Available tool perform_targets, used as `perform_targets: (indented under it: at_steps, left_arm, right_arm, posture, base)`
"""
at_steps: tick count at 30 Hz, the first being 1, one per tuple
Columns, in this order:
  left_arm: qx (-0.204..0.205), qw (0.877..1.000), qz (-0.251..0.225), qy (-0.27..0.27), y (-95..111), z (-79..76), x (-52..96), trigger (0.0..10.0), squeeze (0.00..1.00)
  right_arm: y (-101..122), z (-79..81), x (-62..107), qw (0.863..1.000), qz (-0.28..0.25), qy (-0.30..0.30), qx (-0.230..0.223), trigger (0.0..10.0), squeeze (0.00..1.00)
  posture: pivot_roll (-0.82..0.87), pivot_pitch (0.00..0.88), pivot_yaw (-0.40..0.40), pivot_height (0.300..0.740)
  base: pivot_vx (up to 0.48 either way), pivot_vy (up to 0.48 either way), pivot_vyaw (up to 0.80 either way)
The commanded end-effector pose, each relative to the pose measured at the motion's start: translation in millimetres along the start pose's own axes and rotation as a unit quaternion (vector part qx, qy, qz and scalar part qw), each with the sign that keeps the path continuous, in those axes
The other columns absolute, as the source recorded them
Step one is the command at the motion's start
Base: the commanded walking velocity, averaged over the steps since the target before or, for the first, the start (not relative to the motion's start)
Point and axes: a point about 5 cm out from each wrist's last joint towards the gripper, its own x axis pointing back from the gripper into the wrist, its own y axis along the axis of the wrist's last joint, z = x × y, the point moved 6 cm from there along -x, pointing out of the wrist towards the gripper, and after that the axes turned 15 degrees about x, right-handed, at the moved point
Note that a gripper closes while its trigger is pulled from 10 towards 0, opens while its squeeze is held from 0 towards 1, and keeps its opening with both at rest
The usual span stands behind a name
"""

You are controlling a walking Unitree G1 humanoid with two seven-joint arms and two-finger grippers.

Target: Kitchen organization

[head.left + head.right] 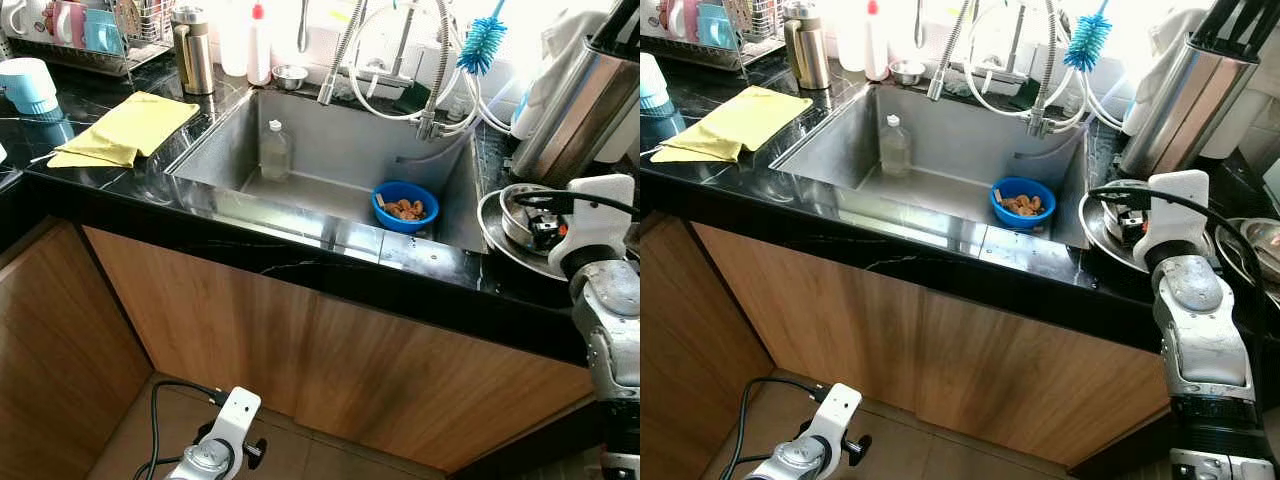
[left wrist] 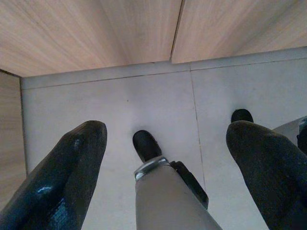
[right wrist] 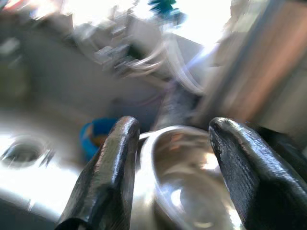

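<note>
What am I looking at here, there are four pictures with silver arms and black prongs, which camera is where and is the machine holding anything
This is a humanoid robot standing at a kitchen counter. The two wide pictures come from a stereo camera on its head, looking down at the sink. In the sink stand a clear bottle and a blue bowl with brownish food. A yellow cloth lies on the black countertop on the robot's left.

The other two pictures come from cameras on the wrists, looking along each gripper's two black fingers. The right gripper is raised at the counter beside the sink, its fingers open either side of a steel bowl, holding nothing yet. The left gripper hangs idle, open, pointing at the floor below the wooden cabinets.
</note>
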Motion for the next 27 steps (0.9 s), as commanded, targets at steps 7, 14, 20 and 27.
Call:
perform_targets:
  at_steps: [7,14,20,27]
  left_arm:
    - [0.006,1.000,0.005,-0.006,-1.3,-5.8,-0.7,10.0,0.00]
    - [0.007,1.000,0.002,-0.007,0.8,-2.3,-0.4,10.0,0.00]
    - [0.007,1.000,0.002,-0.006,-0.1,-0.2,0.1,10.0,0.00]
    - [0.008,1.000,0.007,-0.003,-4.3,3.5,1.1,10.0,0.00]
  right_arm:
    - [-10.1,-12.2,-3.1,1.000,0.028,0.010,0.009,10.0,0.00]
    - [-15.1,-17.1,-5.0,0.999,0.042,0.019,0.015,10.0,0.00]
    - [-22.2,-12.2,-6.1,0.998,0.054,0.034,0.015,10.0,0.00]
    - [-29.3,-17.9,-6.6,0.997,0.071,0.022,0.015,10.0,0.00]
  posture:
    - [0.13,0.068,-0.125,0.740]
    - [0.13,0.070,-0.124,0.740]
    - [0.13,0.070,-0.123,0.740]
    - [0.13,0.070,-0.124,0.740]
  base:
    - [0.000,0.000,0.00]
    - [0.000,0.000,0.00]
    - [0.000,0.000,0.00]
    - [0.000,0.000,0.00]
